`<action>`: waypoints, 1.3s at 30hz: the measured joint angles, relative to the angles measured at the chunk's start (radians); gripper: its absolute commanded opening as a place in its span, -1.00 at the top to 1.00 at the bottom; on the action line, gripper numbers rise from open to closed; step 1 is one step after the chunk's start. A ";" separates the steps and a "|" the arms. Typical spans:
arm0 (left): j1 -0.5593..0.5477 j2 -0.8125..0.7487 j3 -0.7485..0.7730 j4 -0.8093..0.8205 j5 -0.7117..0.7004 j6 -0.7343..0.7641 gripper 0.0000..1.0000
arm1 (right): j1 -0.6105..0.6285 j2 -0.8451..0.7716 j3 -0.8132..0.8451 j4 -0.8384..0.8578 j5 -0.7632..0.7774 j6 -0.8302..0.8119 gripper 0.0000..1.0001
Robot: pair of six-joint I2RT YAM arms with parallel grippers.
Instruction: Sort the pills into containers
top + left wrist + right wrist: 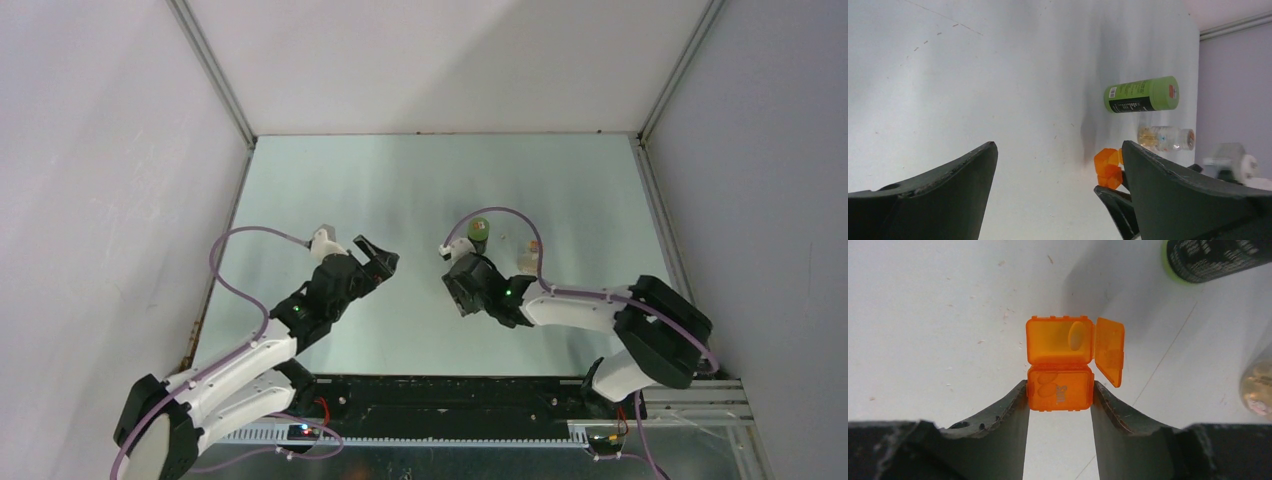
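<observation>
**One high view, two wrist views, all placed from the small translucent orange plastic box.**

My overhead camera hangs high behind the white right arm, looking down and forward over the pale table, far off; that arm covers the box there. My right wrist camera looks down at a slant on the box, very close, between its own dark fingers. My left wrist camera looks low across the table from the box's left, farther back. Both wrist views share the box, the green cylindrical bottle and clear vial beyond it.
</observation>
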 measured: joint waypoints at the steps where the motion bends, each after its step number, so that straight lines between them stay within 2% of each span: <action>1: 0.000 -0.007 -0.008 0.010 0.006 -0.001 -0.99 | 0.000 -0.023 -0.005 0.000 -0.002 -0.004 0.18; 4: 0.002 -0.021 -0.027 0.042 0.037 -0.013 -0.99 | 0.000 -0.109 -0.011 -0.002 -0.033 -0.031 0.18; 8: 0.003 -0.017 -0.029 0.103 0.121 -0.053 -0.99 | 0.001 -0.248 -0.011 -0.005 -0.149 -0.090 0.18; 13: 0.003 0.058 -0.015 0.155 0.237 -0.097 -0.98 | 0.018 -0.330 0.015 -0.063 -0.284 -0.143 0.19; 19: 0.003 0.179 0.059 0.177 0.358 -0.122 -0.98 | 0.071 -0.333 0.073 -0.166 -0.331 -0.210 0.20; 27: 0.003 0.286 0.095 0.264 0.492 -0.141 -0.78 | 0.111 -0.312 0.181 -0.243 -0.307 -0.276 0.19; 39: 0.000 0.272 0.086 0.340 0.562 -0.138 -0.75 | 0.109 -0.230 0.263 -0.314 -0.232 -0.290 0.19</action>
